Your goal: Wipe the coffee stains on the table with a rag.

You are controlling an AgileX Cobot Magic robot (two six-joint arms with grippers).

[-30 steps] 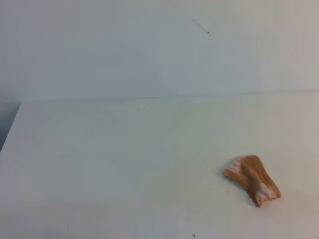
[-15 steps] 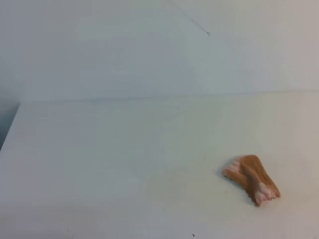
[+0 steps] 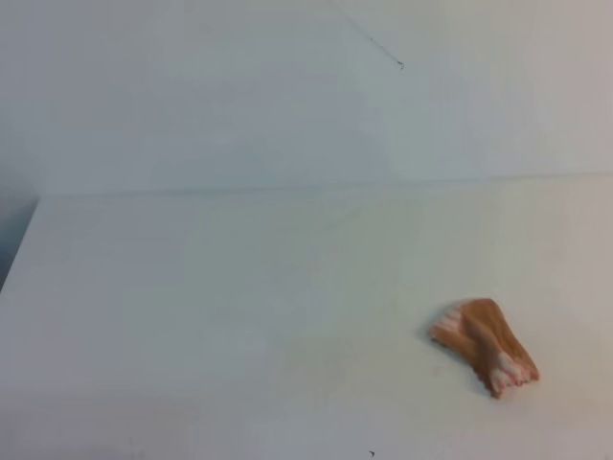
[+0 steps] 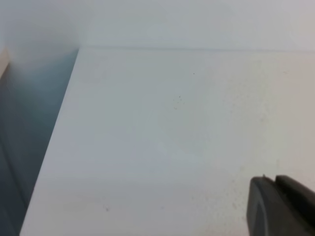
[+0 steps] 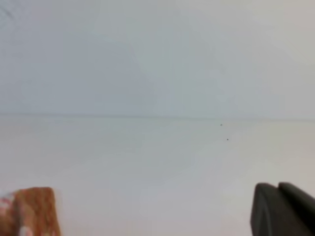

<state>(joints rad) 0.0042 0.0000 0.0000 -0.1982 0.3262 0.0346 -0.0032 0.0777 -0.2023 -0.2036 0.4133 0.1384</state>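
The rag, an orange-brown cloth with whitish-pink fringe, lies crumpled on the white table at the right front. No gripper shows in the exterior high view. The right wrist view catches the rag at its lower left edge, well apart from my right gripper, whose dark fingers sit pressed together with nothing between them. In the left wrist view my left gripper also has its fingers together over bare table. No coffee stains show in any view.
A pale wall rises behind the table's far edge. The table's left edge drops off to a dark gap. A few tiny dark specks dot the surface.
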